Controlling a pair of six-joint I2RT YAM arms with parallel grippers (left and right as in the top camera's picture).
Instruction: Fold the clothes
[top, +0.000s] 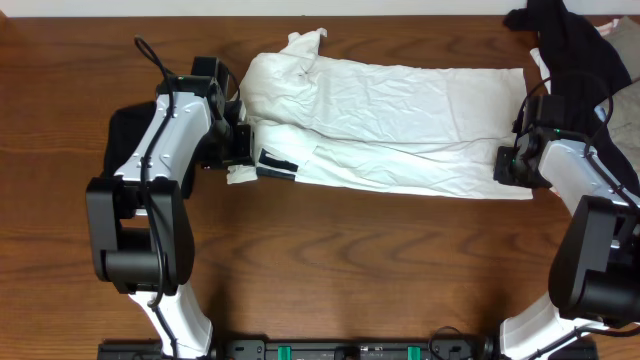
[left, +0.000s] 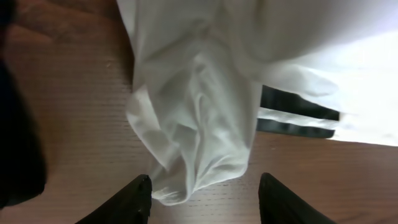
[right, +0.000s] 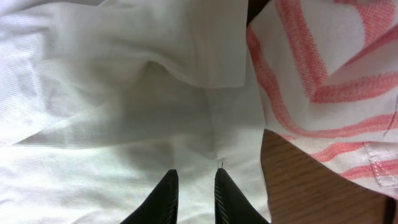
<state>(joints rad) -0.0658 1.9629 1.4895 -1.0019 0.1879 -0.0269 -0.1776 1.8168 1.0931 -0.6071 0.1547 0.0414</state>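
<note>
Wooden table (top: 330, 260) under long white shirt (top: 400, 110), black garment (top: 575, 40) at corner.

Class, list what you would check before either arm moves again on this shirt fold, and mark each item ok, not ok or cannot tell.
1. White shirt lies as a long band on the table: ok.
2. Its left end flat: not ok, bunched.
3. Left gripper open, cloth loose between its fingers: ok.
4. Right gripper pinching the shirt: cannot tell; jaws nearly together.
5. Red-striped cloth away from the right gripper: not ok, close beside.
</note>
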